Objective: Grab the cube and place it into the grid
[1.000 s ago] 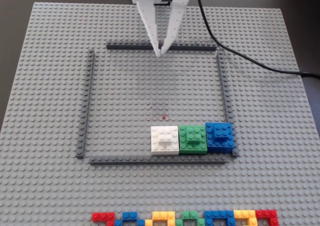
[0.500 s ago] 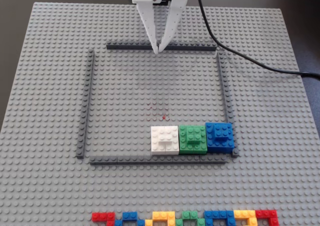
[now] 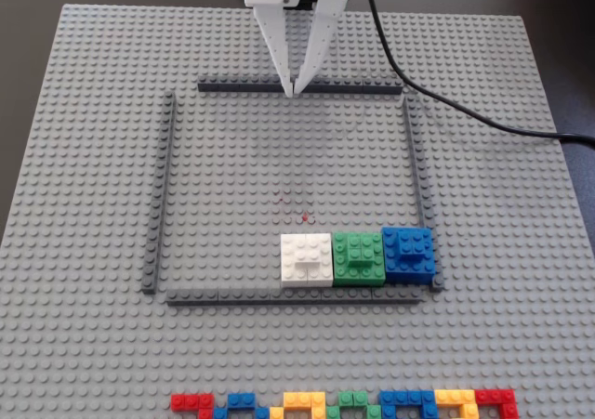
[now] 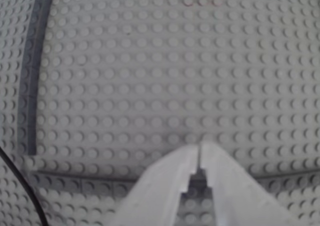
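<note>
fixed view light: soft, even and fairly bright, no hard glare on the baseplate (image 3: 84, 159)
fixed view shadows: just a faint smudgy one under the gripper (image 3: 294, 92), spreading toward 6 o'clock
fixed view sharpness: pretty crisp, studs readable edge to edge; dark surround at 12 o'clock
wrist view light: washed out, pale, low contrast
wrist view blur: soft all over, fingers (image 4: 165, 186) at 6 o'clock are mushiest
wrist view distortion: stud rows bow a bit toward 9 o'clock

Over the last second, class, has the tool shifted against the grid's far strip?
Yes. In the fixed view the tool has pulled back toward the top of the picture, its tips now over the grid's far strip, and its fingers have stayed closed.
</note>
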You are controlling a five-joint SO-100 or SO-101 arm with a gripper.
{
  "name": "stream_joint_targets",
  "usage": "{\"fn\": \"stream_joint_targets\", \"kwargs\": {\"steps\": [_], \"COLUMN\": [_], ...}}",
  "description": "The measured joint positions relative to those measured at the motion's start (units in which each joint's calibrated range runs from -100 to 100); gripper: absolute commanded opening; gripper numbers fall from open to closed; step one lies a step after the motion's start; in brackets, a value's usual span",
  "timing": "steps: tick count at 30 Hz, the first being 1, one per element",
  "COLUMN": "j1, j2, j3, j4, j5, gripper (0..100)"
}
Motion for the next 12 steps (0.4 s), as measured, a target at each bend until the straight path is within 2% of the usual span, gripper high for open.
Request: {"fn": "stream_joint_targets", "kwargs": {"steps": [12], "j1": [0.00], "j2": [0.00], "j3": [0.00], "j4": [0.39], "j5": [0.00], "gripper": [0]}}
